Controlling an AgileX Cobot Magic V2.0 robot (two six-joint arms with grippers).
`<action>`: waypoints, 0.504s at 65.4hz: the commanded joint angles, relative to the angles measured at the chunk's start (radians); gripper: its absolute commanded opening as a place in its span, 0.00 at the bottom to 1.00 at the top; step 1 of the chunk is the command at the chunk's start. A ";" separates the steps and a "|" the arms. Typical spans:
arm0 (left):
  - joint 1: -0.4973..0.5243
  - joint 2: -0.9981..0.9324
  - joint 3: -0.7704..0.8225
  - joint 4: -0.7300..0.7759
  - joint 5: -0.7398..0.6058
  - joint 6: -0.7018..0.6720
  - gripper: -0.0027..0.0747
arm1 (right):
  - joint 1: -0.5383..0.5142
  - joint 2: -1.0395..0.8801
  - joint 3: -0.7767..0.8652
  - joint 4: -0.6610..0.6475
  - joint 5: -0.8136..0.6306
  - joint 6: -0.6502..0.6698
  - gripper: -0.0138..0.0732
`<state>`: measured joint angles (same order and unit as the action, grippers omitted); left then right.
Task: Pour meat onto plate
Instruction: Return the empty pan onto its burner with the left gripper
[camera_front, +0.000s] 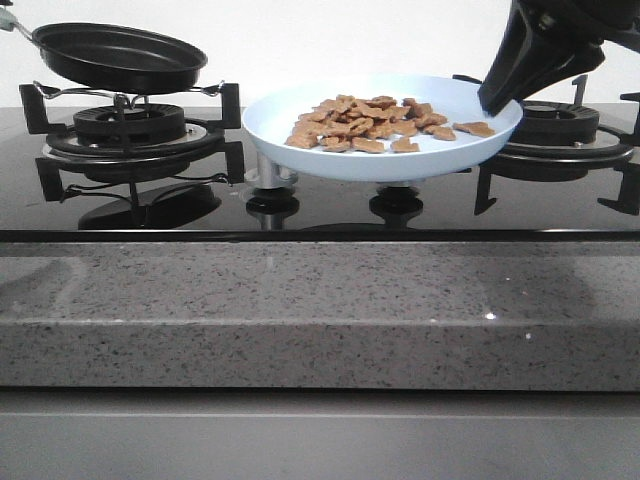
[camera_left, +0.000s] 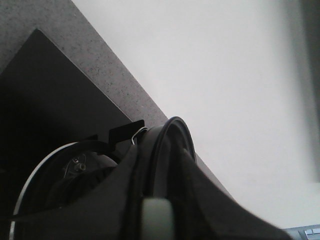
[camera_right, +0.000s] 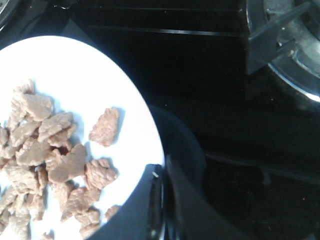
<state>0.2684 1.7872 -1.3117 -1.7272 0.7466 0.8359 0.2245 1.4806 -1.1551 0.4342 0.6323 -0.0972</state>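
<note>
The pale-blue plate (camera_front: 270, 125) hangs tilted a little above the middle of the black stove top. The meat (camera_front: 370, 122), a heap of small orange-brown chunks, lies on it. My right gripper (camera_front: 495, 100) is shut on the plate's right rim. In the right wrist view the gripper (camera_right: 161, 195) pinches the rim of the plate (camera_right: 75, 65) beside the meat (camera_right: 45, 145). The black frying pan (camera_front: 120, 55) is held tilted above the left burner, and no meat shows in it. In the left wrist view my left gripper (camera_left: 157, 200) is shut on the pan's pale handle (camera_left: 157, 217).
The left burner grate (camera_front: 130, 125) stands under the pan, and the right burner (camera_front: 570, 125) is behind my right gripper. Two stove knobs (camera_front: 272, 195) sit below the plate. A grey speckled counter edge (camera_front: 320, 300) runs along the front.
</note>
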 joint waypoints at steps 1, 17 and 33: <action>0.001 -0.050 -0.037 -0.012 0.052 -0.002 0.01 | -0.002 -0.043 -0.027 0.025 -0.048 -0.006 0.08; 0.001 -0.050 -0.037 0.018 0.062 -0.002 0.25 | -0.002 -0.043 -0.027 0.025 -0.048 -0.006 0.08; 0.025 -0.050 -0.037 0.059 0.062 -0.002 0.57 | -0.002 -0.043 -0.027 0.025 -0.048 -0.006 0.08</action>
<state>0.2750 1.7872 -1.3172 -1.6325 0.7727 0.8277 0.2245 1.4806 -1.1551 0.4342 0.6323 -0.0972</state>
